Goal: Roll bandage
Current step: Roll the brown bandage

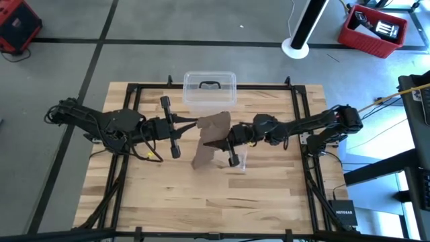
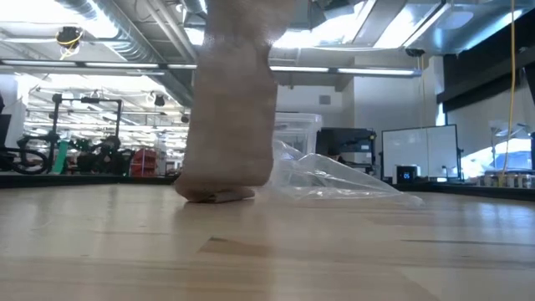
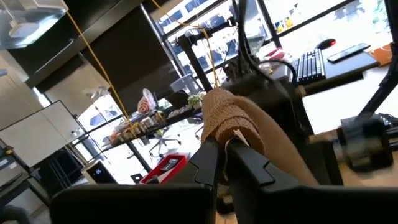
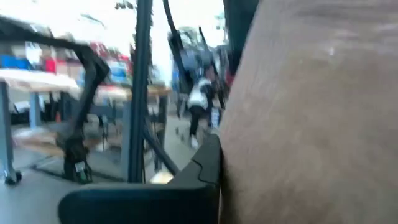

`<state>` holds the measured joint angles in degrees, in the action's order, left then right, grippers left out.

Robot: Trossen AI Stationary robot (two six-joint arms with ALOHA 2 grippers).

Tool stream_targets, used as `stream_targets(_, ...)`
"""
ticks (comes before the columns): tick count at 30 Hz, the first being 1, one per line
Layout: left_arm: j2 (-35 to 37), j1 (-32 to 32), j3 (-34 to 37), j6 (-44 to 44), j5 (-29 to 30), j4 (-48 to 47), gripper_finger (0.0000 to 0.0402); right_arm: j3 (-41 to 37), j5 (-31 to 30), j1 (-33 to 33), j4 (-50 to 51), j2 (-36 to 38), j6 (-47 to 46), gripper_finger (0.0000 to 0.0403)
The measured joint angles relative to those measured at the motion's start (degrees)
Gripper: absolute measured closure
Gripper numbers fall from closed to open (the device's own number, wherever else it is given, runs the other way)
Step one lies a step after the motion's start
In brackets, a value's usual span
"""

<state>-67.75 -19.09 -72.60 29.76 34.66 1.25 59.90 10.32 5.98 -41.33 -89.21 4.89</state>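
The brown bandage (image 1: 215,126) is held up above the table's middle between both grippers. Its rolled end (image 3: 222,115) sits at my left gripper (image 1: 195,123), which comes level from the left and is shut on it. The strip hangs down, and its lower end (image 2: 219,195) lies bunched on the wood. My right gripper (image 1: 215,143) reaches in from the right and is shut on the hanging strip. In the right wrist view the bandage (image 4: 311,124) fills the picture's right side and hides one finger. My left gripper pinches the bandage's rolled end (image 3: 231,134) between its two fingers (image 3: 208,163), coming level from the table's left. The roll stands clear of the table, and the strip falls away below it. My right gripper is shut on the hanging strip (image 4: 249,168), level from the table's right, just below the roll. One finger (image 4: 202,169) lies against the cloth; the cloth hides the other. The strip's lower end rests on the table.
A clear plastic box with a dark handle (image 1: 209,89) stands at the table's far edge behind the bandage. A crinkled clear plastic bag (image 2: 334,180) lies on the wood under my right gripper. The near half of the table (image 1: 201,202) is bare wood.
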Motion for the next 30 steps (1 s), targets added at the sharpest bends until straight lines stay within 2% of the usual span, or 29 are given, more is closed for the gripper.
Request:
stream_targets(6, 0.1, 0.0, -0.9, -1.3, 0.3, 0.8, 0.0386, 0.0, -1.0, 0.0, 10.2, -0.8, 0.9, 0.0397)
stream_targets(14, 0.1, -0.5, -0.9, -6.0, 0.6, -8.4, 0.0386, 0.0, -3.2, 0.0, 15.3, 2.0, 1.0, 0.0387)
stream_targets(19, 0.1, -1.5, -0.9, -5.3, 3.4, -9.1, 0.0386, -0.1, -2.3, 0.1, 17.2, 4.1, -0.4, 0.0394)
stream_targets(23, 0.1, -1.4, -0.9, -4.6, 3.5, -7.3, 0.0386, -0.1, -2.2, 0.0, 16.9, 4.1, -7.1, 0.0344)
stream_targets(30, 0.1, -1.4, -0.9, -2.4, 2.6, -3.6, 0.0386, -0.1, -0.4, 0.0, 17.5, 4.0, -9.0, 0.0196)
